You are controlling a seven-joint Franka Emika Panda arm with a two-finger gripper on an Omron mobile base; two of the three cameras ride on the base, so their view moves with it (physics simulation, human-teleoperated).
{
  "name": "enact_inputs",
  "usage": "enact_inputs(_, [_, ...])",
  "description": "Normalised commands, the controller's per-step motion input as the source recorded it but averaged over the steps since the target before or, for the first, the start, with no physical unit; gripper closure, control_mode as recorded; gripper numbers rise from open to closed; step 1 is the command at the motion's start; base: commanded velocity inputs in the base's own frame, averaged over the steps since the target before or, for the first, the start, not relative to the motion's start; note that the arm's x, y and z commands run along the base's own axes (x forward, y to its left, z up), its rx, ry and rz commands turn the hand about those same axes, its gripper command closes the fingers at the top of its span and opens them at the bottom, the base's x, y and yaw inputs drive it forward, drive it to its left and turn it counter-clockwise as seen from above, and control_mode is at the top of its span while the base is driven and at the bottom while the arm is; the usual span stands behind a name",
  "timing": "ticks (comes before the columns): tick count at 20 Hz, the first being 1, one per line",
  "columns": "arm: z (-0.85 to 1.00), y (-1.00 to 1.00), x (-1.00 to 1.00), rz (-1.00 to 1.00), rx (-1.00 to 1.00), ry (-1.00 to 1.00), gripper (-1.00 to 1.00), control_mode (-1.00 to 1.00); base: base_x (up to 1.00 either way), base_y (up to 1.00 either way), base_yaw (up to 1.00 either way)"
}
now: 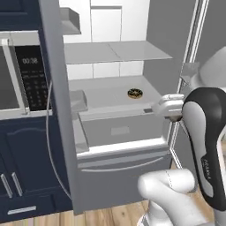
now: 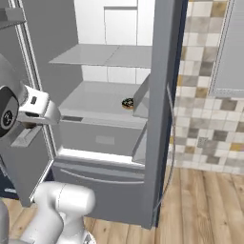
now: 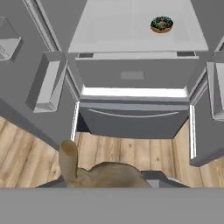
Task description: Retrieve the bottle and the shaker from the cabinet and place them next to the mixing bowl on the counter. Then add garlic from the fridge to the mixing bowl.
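The fridge (image 1: 119,132) stands open in front of me, with pale shelves and a grey door on each side. In the hand view the garlic (image 3: 109,175), a pale tan bulb with a short stem, sits right at the camera and covers the finger tips. My gripper (image 1: 175,117) is shut on it, in front of the fridge's right side at the height of the lower shelf and outside the compartment. The same hand (image 2: 35,108) appears at the left of the right base view. The bottle, the shaker, the mixing bowl and the counter are out of view.
A dark-frosted donut (image 1: 134,93) (image 3: 162,24) lies on the lower shelf. Door bins (image 3: 46,85) jut from the open left door. A microwave (image 1: 22,79) and navy cabinets (image 1: 26,167) stand left of the fridge, a tiled wall (image 2: 205,95) to its right. Wooden floor (image 2: 200,205) lies below.
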Motion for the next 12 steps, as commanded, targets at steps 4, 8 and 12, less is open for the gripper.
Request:
enact_inputs(4, [0.00,0.00,0.00,0.00,0.00,0.00,1.00,1.00,-0.78,0.03,-0.44])
enact_inputs(8, [0.00,0.00,0.00,0.00,0.00,0.00,1.00,1.00,-0.26,-0.35,-0.71])
enact_inputs(12, [0.00,0.00,0.00,0.00,0.00,0.00,1.00,1.00,0.00,-0.60,-0.79])
